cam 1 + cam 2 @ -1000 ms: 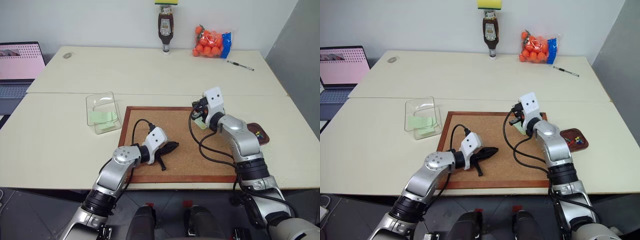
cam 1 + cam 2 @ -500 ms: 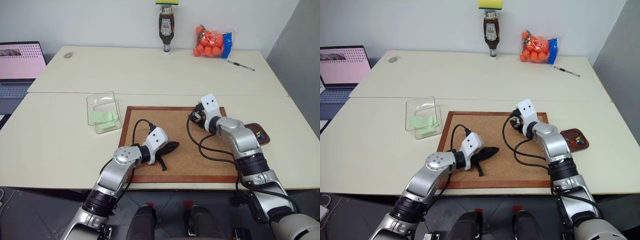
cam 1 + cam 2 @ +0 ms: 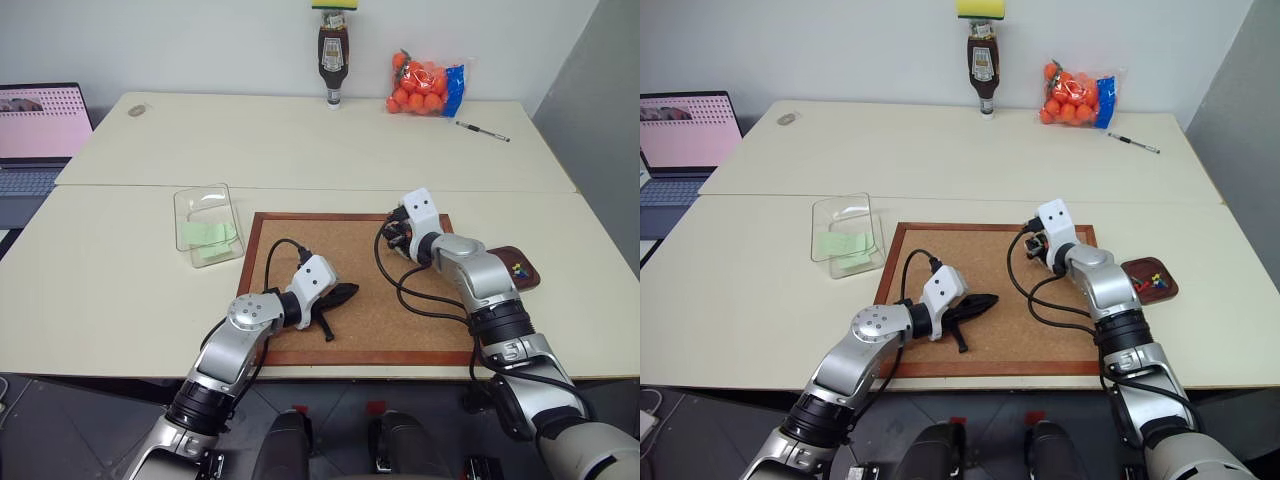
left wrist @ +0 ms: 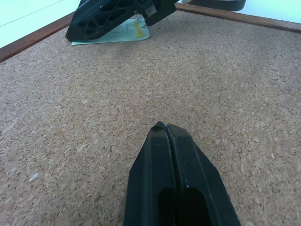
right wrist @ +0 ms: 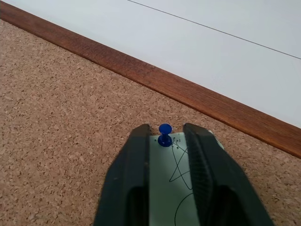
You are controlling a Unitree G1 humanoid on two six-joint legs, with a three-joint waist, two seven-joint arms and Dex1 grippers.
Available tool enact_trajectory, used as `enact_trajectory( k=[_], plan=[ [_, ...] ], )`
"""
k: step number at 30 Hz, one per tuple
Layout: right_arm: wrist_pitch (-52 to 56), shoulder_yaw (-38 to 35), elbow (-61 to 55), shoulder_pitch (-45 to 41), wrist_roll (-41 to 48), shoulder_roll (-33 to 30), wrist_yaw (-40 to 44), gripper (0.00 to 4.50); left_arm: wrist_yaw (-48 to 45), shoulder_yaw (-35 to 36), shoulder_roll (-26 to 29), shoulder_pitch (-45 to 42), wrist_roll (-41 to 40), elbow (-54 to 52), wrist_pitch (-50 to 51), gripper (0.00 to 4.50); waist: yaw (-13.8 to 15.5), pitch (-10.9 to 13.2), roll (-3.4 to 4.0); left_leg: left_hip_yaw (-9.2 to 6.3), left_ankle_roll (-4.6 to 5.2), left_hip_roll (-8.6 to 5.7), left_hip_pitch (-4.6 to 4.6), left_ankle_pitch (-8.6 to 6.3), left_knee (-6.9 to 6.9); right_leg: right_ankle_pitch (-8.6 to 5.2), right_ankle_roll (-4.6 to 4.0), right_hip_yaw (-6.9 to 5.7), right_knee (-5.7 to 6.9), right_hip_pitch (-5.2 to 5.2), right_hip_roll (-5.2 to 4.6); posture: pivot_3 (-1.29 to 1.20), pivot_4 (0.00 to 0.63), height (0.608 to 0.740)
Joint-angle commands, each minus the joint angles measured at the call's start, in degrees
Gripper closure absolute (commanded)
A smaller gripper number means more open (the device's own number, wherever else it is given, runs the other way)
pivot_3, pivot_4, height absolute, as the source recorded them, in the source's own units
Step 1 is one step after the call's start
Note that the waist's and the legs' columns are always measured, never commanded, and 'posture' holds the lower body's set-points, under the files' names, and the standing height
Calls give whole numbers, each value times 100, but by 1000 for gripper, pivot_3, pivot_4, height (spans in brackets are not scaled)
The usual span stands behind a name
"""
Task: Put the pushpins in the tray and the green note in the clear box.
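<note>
- Beneath both grippers lies the corkboard; we take it as the working surface, and the right gripper is at its far right corner, close to the wooden frame.
- Well to the left of the right gripper, off the board, stands the clear box, already holding pale green paper; just to the right of that gripper's arm, off the board's edge, sits the tray with several coloured pins in it.
- Under the right gripper lies a green note, flat on the cork, running back between the two fingers toward the wrist.
- Directly ahead of the right gripper, at the fingertips and on the line midway between them, a blue pushpin stands upright through the note's far edge. Its shaft points down into the cork, so we judge that the pull must go straight up along it.
- State of the right gripper: the fingers stand a narrow way apart, one on each side of the pin head, and we cannot tell whether they touch it.
- State of the left gripper: fingers pressed together, holding nothing, low over bare cork, well apart from the pin. The right arm is plainly the nearer one.
- Risk, in our judgement: the note may lift with the pin.
</note>
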Motion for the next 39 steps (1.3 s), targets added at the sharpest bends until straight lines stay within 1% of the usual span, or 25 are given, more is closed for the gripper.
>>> enact_trajectory(
  k=[1,2,6,13,22,25,27,30,31,33,36,39],
  plan=[
    [-110,-121,-118,-112,-1,22,-45,4315,-21,-230,-18,141,109,82,86,4500,0,0,0,0,0,0,0,0,0,0,0,0,0,0,0,0,150,740],
    [-109,-122,-126,-105,0,29,-47,4436,-19,-230,-25,138,106,84,97,4500,0,0,0,0,0,0,0,0,0,0,0,0,0,0,0,0,150,740],
    [-201,-149,-254,-60,9,63,-93,4436,-24,-264,-15,140,142,89,120,4500,0,0,0,0,0,-1,0,0,0,0,0,2,0,0,0,0,150,740],
    [-323,-301,-814,158,120,167,-271,4436,-48,-371,60,230,260,55,248,4500,1,0,0,0,0,0,0,0,-1,0,0,1,0,0,0,0,150,740],
    [-297,-475,-1647,574,269,350,-427,4436,-2,-449,65,262,427,166,281,4500,3,-7,10,-2,1,-1,-1,-1,-3,-2,4,2,-6,1,-2,0,150,740],
    [-127,-567,-2010,644,348,341,-475,4436,5,-465,52,269,439,190,276,4500,7,-8,13,-3,1,0,-1,-1,-2,-2,4,-1,-5,1,-2,0,150,740],
    [62,-715,-2447,792,447,270,-515,4436,14,-484,33,275,437,188,277,4500,18,-12,18,-4,1,-1,0,-1,-2,-2,4,1,-5,1,-2,0,150,740],
    [564,-1210,-3619,1424,584,-68,-606,4436,31,-504,0,285,426,182,248,4500,61,-20,26,-5,1,-2,-3,-1,-3,-3,5,-1,-7,1,-3,0,150,740],
    [688,-1309,-3851,1566,602,-143,-634,4436,37,-508,-1,289,422,178,243,4500,76,-25,27,-5,1,-6,-6,-1,-3,-3,5,-6,-9,2,-6,0,150,740],
    [845,-1482,-4353,2148,453,-542,-613,4436,29,-515,36,287,445,240,167,4500,87,-29,31,-6,1,-11,-8,-2,-4,-4,5,-4,-14,3,-13,0,150,740],
    [1066,-1753,-4753,2784,376,-817,-710,4436,9,-518,79,281,466,307,84,4500,64,-37,40,-4,3,-9,-3,-4,-4,-4,7,3,-22,6,-14,0,150,740],
    [1175,-1963,-4937,3286,309,-949,-840,4436,-5,-512,84,261,446,336,57,4500,42,-46,55,-4,4,-2,0,-4,-5,-5,7,0,-21,6,-14,0,150,740]
  ],
)
